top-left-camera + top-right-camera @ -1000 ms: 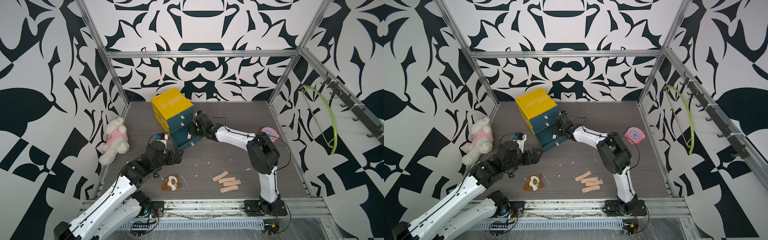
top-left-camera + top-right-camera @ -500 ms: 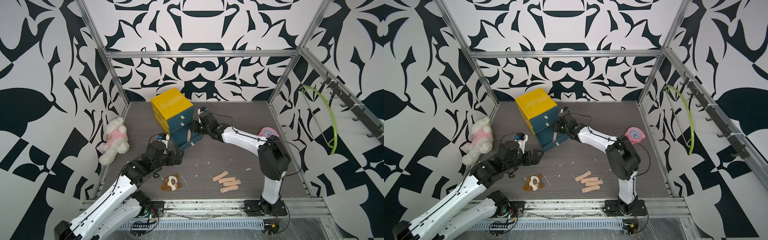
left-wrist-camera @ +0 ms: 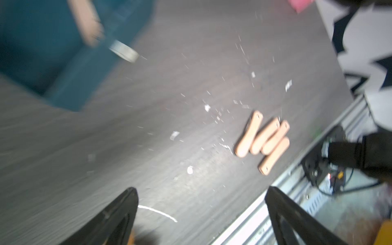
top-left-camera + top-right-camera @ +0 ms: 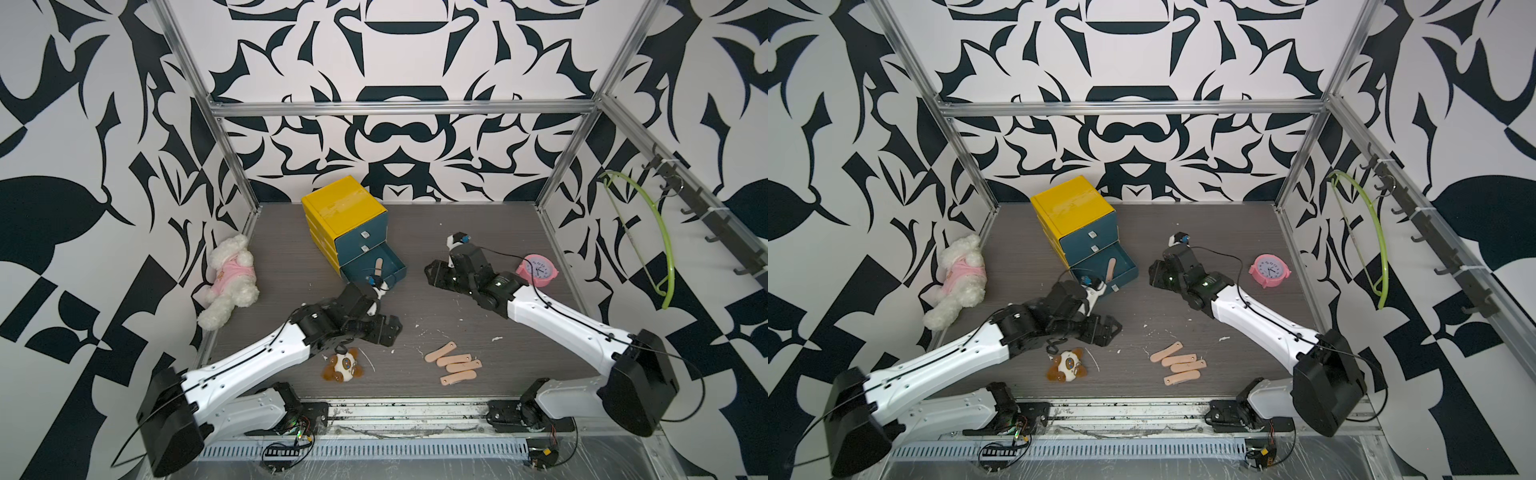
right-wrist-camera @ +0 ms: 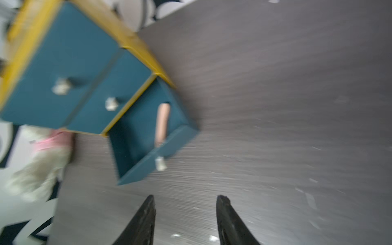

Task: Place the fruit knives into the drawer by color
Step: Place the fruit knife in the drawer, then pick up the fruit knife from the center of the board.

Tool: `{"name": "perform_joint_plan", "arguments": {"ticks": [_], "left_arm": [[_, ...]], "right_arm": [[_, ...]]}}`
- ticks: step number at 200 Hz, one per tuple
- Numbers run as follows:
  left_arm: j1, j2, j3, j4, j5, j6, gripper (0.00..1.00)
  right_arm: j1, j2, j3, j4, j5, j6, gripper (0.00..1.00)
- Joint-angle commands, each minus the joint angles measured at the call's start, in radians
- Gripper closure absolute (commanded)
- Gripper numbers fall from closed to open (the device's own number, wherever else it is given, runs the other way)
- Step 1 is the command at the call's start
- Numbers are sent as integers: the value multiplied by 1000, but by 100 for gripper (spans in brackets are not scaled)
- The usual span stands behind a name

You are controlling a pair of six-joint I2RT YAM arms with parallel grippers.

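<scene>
- Writing: the pink clock (image 4: pixel 537 270) has dark numerals on a pale dial, too small to read. The plush dog (image 4: pixel 228 282) wears a pink top with a small print that is also too small to read.
- Four peach knives (image 4: pixel 454 358) lie on the table (image 4: pixel 498 232) near its front edge, between the two arm bases. They lie side by side and roughly parallel.
- In the left wrist view three of them touch along their lengths, and the fourth sits just beside them, nearer the table edge.
- Each is a slim, rounded, slightly curved bar, folded shut, with a small dark rivet near one end.
- One more peach knife (image 4: pixel 379 266) lies in the open bottom drawer (image 4: pixel 359 268). It runs front to back, with its near end at the drawer's front wall.
- The drawer belongs to a yellow cabinet (image 4: pixel 343 208) with teal fronts. The two drawers above are shut, each with a small silver knob (image 4: pixel 365 235).
- The left gripper (image 4: pixel 390 328) hangs over the table between the cabinet and a small brown-and-white plush (image 4: pixel 343 365). In its wrist view the fingers (image 3: pixel 118 216) are spread wide with nothing between them.
- The right gripper (image 4: pixel 432 275) is just right of the open drawer in both top views, apart from it and facing it. Its fingers (image 5: pixel 144 220) are moderately parted, with only bare table between them.
</scene>
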Motion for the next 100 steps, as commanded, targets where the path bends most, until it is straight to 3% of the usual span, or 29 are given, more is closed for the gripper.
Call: {"name": "perform_joint_plan", "arguments": {"ticks": [1,35,100], "left_arm": [[-70,137,59,31,47,46,5],[-163,354,171,28,39,107,14],[-220,622,387,-8,-2,211,31]], "right_arm": [[-40,-83,-63,-70,23,12,51],[-76,-170,-117,-124,25,0,50],[-134,-335,-187,-191,31,-3,50]]}}
